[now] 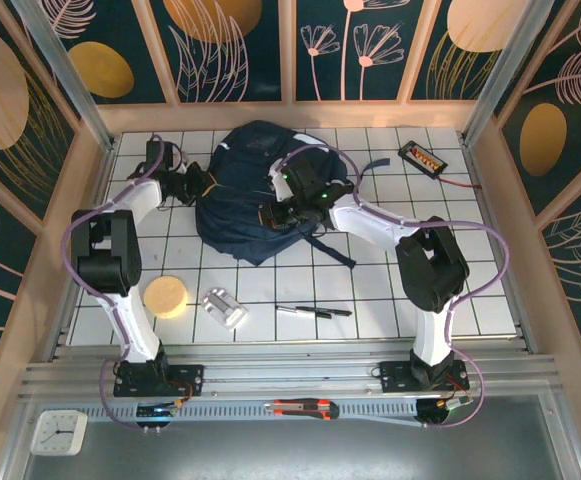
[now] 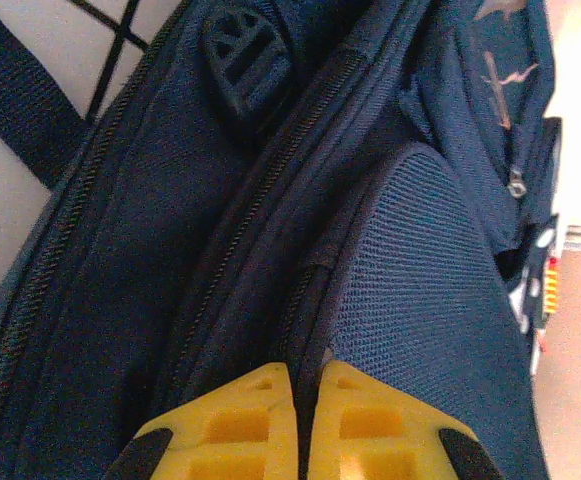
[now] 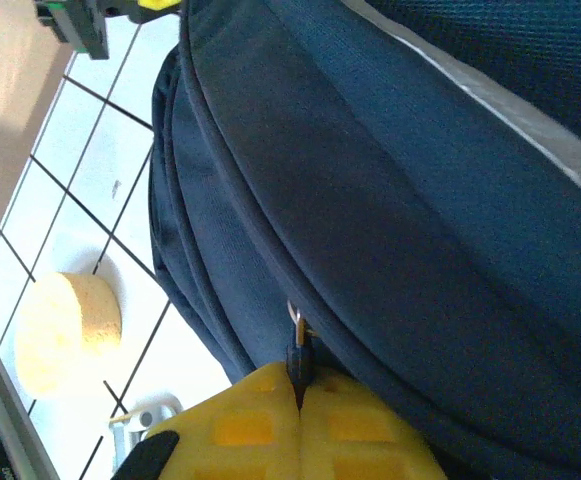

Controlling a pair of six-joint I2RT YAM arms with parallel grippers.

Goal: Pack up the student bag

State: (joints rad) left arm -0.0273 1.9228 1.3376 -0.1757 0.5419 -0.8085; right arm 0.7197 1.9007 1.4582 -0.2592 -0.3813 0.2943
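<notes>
Two pincers are on the student bag [image 1: 242, 165], which lies flat at the far middle of the tiled table [image 1: 490, 300] with its straps trailing out to the right. At the bag's left edge, the left gripper [image 2: 305, 400] has its yellow fingers [image 2: 220, 430] pressed together on a ridge of navy fabric beside a zipper track, so it is pinching the bag itself. In the overhead view the right gripper [image 1: 278, 213] sits near the bag's middle. Its wrist camera shows its jaws closed on a small zipper pull [image 3: 297, 345], the dark tab nipped between the pads.

The zipper looks closed along the stretch in view (the far end is hidden under folds), so I judge the packing as barely begun: one arm appears to brace the fabric so the other can draw the zipper open.

Nothing can be seen inside the bag, and the loose things lie apart from it on the near tiles. They are a pale yellow disc [image 1: 166, 296], a silvery clip-like object [image 1: 223, 308] just beside it, and two dark pens [image 1: 315, 311] further right. A black device [image 1: 422, 156] rests at the far right. Opening the bag and loading these items appear to remain.
</notes>
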